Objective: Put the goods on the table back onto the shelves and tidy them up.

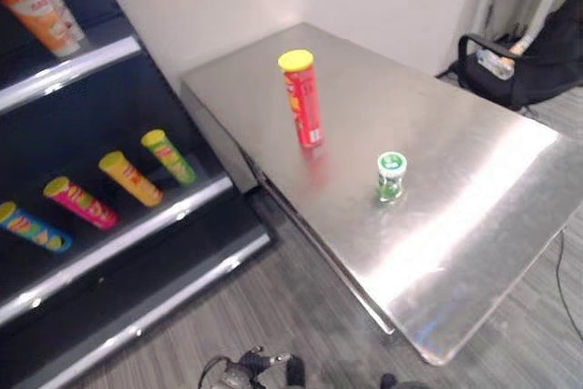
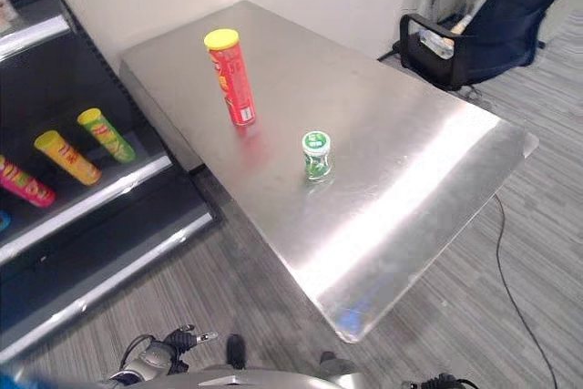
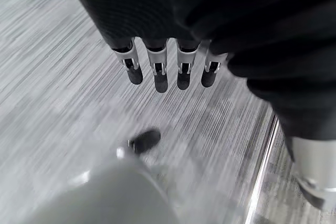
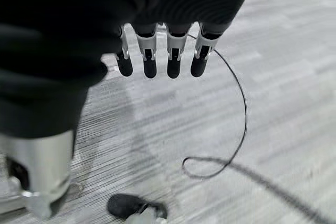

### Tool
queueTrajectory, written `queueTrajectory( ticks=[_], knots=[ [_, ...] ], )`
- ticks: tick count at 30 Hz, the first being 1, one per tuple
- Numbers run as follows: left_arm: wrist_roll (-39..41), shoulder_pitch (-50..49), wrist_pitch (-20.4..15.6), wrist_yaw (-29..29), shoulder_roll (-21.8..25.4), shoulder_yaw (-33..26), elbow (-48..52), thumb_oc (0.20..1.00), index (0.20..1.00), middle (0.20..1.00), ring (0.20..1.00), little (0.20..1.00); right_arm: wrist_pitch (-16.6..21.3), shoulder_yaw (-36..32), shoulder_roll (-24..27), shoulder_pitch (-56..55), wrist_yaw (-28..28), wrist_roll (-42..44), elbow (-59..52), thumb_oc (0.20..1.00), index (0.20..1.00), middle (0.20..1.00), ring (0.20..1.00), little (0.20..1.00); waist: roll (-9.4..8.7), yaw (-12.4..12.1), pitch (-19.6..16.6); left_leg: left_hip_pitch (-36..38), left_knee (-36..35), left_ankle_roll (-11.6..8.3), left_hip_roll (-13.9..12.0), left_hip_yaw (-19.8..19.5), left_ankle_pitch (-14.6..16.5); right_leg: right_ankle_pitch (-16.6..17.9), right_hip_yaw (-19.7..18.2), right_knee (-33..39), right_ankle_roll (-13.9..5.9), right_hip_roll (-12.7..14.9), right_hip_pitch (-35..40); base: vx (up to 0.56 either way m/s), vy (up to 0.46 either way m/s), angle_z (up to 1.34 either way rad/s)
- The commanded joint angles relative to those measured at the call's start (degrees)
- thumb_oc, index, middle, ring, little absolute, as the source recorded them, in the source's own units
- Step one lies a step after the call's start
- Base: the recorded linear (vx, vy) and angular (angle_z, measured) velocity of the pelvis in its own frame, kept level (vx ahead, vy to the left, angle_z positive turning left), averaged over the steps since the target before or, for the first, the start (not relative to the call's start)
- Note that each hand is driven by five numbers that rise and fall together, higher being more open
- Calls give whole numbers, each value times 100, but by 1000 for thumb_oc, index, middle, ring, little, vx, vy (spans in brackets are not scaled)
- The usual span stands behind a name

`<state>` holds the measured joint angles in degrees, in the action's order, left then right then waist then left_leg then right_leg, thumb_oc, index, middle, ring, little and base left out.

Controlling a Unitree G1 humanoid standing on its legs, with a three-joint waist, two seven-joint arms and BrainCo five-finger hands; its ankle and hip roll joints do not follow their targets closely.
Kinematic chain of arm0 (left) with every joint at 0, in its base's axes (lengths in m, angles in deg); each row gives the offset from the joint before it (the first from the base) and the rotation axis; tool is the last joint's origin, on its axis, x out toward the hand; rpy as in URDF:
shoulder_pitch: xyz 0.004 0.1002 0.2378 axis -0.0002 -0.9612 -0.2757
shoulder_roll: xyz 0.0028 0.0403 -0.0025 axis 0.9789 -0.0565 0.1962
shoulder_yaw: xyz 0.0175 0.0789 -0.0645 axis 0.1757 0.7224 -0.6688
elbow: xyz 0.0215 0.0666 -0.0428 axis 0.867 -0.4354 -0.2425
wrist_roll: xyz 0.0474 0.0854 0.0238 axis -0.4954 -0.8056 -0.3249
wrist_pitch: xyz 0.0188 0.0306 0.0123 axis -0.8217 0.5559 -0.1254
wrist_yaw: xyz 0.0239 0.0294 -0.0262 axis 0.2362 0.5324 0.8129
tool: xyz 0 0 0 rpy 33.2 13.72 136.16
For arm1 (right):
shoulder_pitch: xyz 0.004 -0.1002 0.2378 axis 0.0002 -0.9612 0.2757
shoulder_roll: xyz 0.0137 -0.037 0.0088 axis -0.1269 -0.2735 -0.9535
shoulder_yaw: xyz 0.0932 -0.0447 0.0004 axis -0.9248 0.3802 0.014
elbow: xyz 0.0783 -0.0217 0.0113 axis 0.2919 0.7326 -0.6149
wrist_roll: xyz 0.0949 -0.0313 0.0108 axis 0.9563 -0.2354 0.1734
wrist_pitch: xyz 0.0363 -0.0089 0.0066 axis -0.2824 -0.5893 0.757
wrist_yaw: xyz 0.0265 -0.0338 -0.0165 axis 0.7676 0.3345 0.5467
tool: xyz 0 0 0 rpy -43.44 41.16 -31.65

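Note:
A tall red can with a yellow lid (image 1: 302, 97) stands upright near the middle of the steel table (image 1: 474, 170). A small green jar with a white and green lid (image 1: 392, 176) stands a little nearer, to the can's right. The dark shelves (image 1: 109, 243) rise at the left of the table. My left hand (image 3: 160, 72) hangs over the grey floor with straight fingers and holds nothing. My right hand (image 4: 149, 59) also hangs over the floor, fingers straight and empty. Both hands are low and well away from the table's goods.
Several cans stand on a lower shelf: a yellow-green one (image 1: 168, 156), a yellow-orange one (image 1: 130, 178), a pink one (image 1: 80, 202) and a blue one (image 1: 32, 227). An orange packet (image 1: 41, 14) sits on the upper shelf. A black chair (image 1: 506, 66) stands past the table's far right.

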<state>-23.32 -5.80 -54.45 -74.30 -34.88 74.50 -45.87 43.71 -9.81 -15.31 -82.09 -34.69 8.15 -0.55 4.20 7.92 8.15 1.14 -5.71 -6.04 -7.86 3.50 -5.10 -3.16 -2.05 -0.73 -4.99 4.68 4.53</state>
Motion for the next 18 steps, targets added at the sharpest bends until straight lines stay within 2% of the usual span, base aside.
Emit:
queueTrajectory(
  ticks=[1,2,3,5,9,11,14,18],
  knots=[
    [-33,233,-48,66,408,-47,4,1000,1000,1000,1000,1000,8,102,-142,381,12,102,-96,1000,1000,1000,1000,1000,-321,-229,51,-27,136,-20,5,539,412,284,849,-336,-646,1196,-584,21,388,-138],
    [-95,245,-31,45,470,-33,6,1000,1000,1000,1000,1000,41,74,-140,394,-5,147,-143,1000,1000,1000,1000,1000,-317,-240,31,33,78,19,54,771,432,366,1553,-526,-568,1283,-641,21,288,-104],
    [-96,244,-31,45,470,-33,6,1000,1000,1000,1000,1000,41,75,-141,393,-6,147,-143,1000,1000,1000,1000,1000,-317,-233,30,30,79,19,55,764,432,364,1560,-526,-569,1285,-639,71,324,-55],
    [-141,210,-9,49,499,-77,-14,1000,1000,1000,1000,1000,38,27,-135,351,-5,248,-84,1000,1000,1000,1000,1000,-372,-159,28,152,71,119,163,937,517,291,1333,-519,-551,976,-662,83,200,-17],
    [-143,217,-8,44,528,-143,-58,1000,1000,1000,1000,1000,30,-87,-108,249,-2,408,68,1000,1000,1000,1000,1000,-456,-116,-5,219,71,173,287,1111,646,246,1398,-311,-476,684,-630,42,78,-40],
    [-138,292,-2,45,552,-156,-37,1000,1000,1000,1000,1000,23,-293,-21,176,-34,616,160,1000,1000,1000,1000,1000,-509,-27,53,253,71,184,328,1138,646,278,1154,-215,-496,561,-667,34,25,-22],
    [-90,368,-41,81,576,-184,9,1000,1000,1000,1000,1000,4,-622,199,79,-150,759,409,1000,1000,1000,1000,1000,-558,-13,51,235,71,185,364,1215,669,436,1018,109,-578,535,-621,20,11,-20],
    [-60,436,-57,84,600,-213,-4,1000,1000,1000,1000,1000,-11,-1695,862,-287,-280,1359,799,1000,1000,1000,1000,1000,-616,69,14,236,71,154,332,1261,672,514,1059,328,-645,564,-514,63,-12,-6]
  ],
)
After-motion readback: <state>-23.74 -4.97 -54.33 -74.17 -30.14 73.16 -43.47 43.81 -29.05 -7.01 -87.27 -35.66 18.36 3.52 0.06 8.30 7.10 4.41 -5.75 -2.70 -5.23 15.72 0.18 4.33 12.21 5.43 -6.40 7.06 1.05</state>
